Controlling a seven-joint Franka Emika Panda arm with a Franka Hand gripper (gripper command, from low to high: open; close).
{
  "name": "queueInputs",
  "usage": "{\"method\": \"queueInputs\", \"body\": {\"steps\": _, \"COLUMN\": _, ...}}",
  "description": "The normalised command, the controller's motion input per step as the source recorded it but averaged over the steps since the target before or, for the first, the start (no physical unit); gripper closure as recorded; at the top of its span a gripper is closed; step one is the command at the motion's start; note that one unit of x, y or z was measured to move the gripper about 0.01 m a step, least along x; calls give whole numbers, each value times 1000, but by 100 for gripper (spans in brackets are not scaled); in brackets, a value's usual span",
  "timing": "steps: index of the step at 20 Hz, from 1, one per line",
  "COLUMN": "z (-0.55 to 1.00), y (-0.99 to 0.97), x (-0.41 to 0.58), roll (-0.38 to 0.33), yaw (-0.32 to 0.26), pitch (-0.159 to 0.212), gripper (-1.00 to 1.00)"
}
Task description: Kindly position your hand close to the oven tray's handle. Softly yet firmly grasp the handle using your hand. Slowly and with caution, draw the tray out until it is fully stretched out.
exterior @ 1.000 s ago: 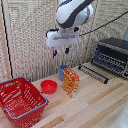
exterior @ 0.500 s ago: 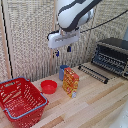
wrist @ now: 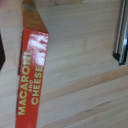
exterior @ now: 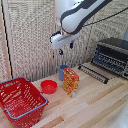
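One oven (exterior: 111, 56), one oven tray (exterior: 93, 73), one red basket (exterior: 21, 99), one red bowl (exterior: 49, 86), one macaroni box (exterior: 70, 81), one blue cup (exterior: 63, 71).

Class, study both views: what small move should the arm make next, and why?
Probably travel toward the exterior view's right and lower. The hand hangs open above the macaroni box, well short of the oven tray lying in front of the oven.
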Motion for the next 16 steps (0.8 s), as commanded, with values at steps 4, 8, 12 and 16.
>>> {"method": "queueInputs", "body": {"steps": 4, "z": -9, "y": -224, "x": -90, "roll": -344, "yaw": 165, "pitch": -19, "gripper": -100}}
{"method": "queueInputs", "body": {"steps": 8, "z": -174, "y": -211, "x": -6, "roll": -313, "yaw": 155, "pitch": -11, "gripper": -100}}
{"method": "queueInputs", "body": {"steps": 12, "z": -243, "y": -215, "x": 0, "roll": -298, "yaw": 148, "pitch": -14, "gripper": -100}}
{"method": "queueInputs", "body": {"steps": 16, "z": -334, "y": -217, "x": 4, "roll": -270, "yaw": 148, "pitch": -23, "gripper": -100}}
